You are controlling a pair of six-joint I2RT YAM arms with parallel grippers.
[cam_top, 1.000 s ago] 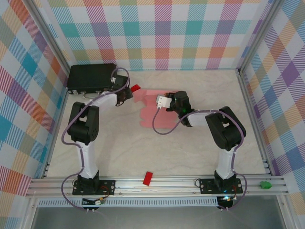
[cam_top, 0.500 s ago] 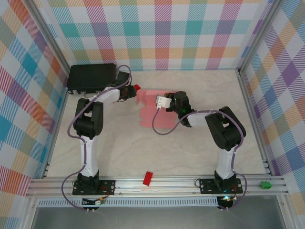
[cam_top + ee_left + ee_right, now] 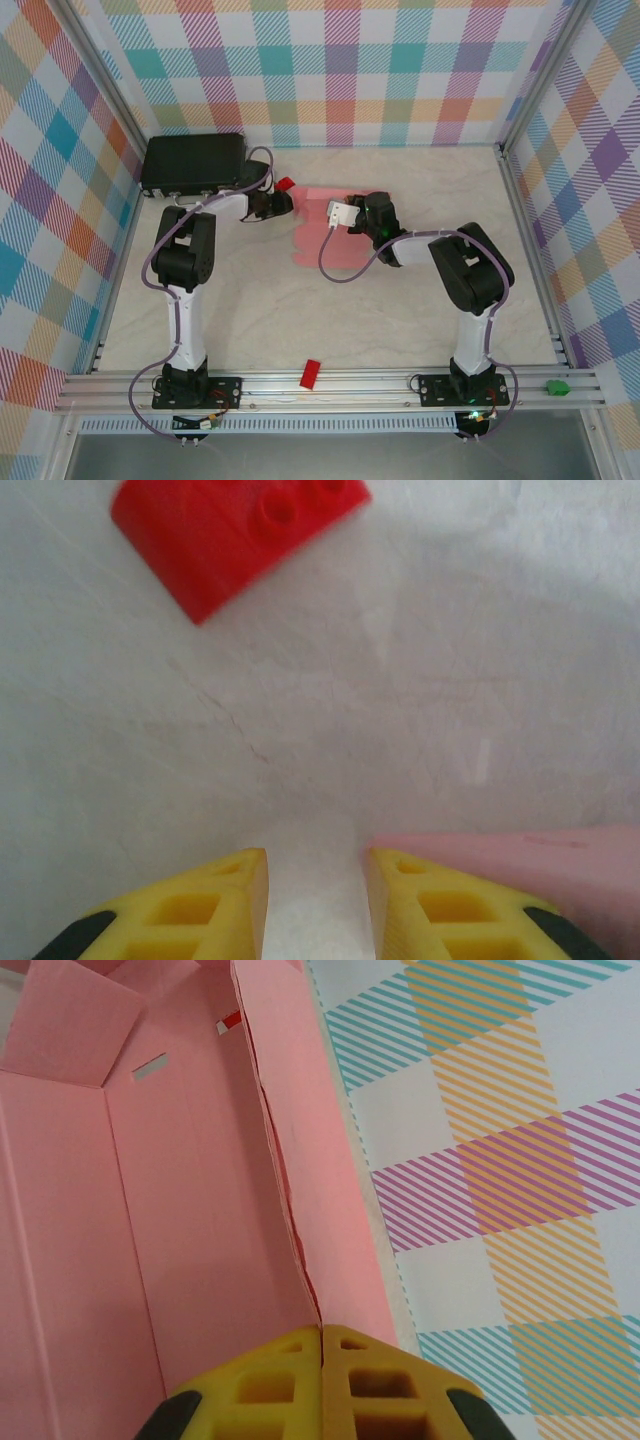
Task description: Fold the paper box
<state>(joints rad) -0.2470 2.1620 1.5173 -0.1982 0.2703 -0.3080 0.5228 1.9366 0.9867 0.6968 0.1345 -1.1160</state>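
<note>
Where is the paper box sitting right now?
Top view: the paper box lies mid-table toward the back, between the left gripper at its left edge and the right gripper, which pinches one of its panels.

Matt, smooth pink card paper box (image 3: 200, 1210)

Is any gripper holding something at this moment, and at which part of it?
The right gripper is shut on the paper box, pinching the end of a folded side panel. The left gripper is open and holds nothing.
</note>
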